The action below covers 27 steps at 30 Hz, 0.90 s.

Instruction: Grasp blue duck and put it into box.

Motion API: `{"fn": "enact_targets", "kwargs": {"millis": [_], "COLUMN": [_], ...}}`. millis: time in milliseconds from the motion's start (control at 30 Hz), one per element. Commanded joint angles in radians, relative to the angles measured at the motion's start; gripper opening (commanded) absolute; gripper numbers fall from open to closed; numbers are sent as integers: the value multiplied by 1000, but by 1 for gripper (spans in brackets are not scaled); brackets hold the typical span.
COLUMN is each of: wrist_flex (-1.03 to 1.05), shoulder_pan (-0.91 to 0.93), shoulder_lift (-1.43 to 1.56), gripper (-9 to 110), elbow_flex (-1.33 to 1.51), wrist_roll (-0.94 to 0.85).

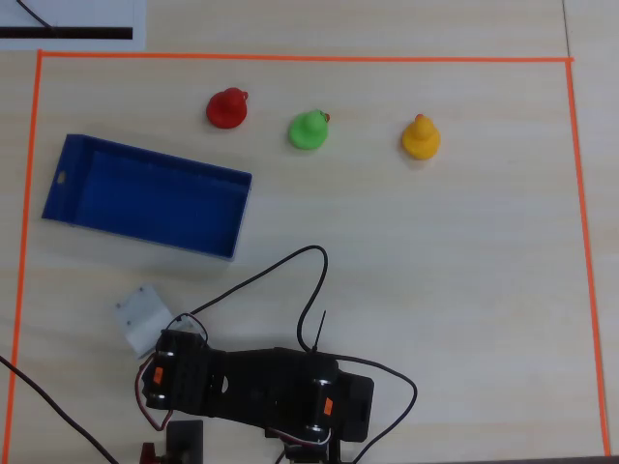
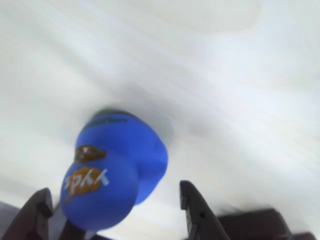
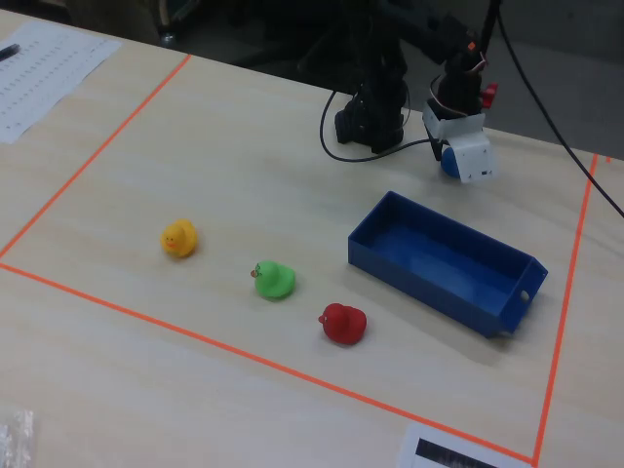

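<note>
In the wrist view the blue duck (image 2: 115, 170) sits on the table between my gripper's (image 2: 115, 191) two dark fingers. It is close to the left finger (image 2: 37, 210), with a clear gap to the right finger (image 2: 192, 210). The jaws are open around it. In the fixed view the gripper (image 3: 463, 161) is low over the table just behind the blue box (image 3: 439, 258), and a bit of the blue duck (image 3: 448, 162) shows under it. In the overhead view the white gripper (image 1: 145, 320) is just below the box (image 1: 145, 193) and hides the duck. The box holds nothing.
A red duck (image 1: 227, 107), a green duck (image 1: 309, 129) and a yellow duck (image 1: 420, 137) stand in a row beyond the box. Orange tape (image 1: 290, 58) outlines the work area. The arm's base and cables (image 1: 261, 387) are at the near edge.
</note>
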Motion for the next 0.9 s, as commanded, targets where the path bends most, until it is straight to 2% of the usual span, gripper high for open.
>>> {"fn": "enact_targets", "kwargs": {"millis": [0,433,467,500,533,767,867], "wrist_flex": [-31,-184,-196,-209,-222,-199,-66], "shoulder_pan": [-9,-40,-40,-40,-38,6,98], "shoulder_lift": [31,23,23,21,20,18,67], "gripper": [33,32,28,17,0,0,0], "elbow_flex": [5,115,123,130,133,127,35], "wrist_roll": [20,120,124,135,156,138,98]}}
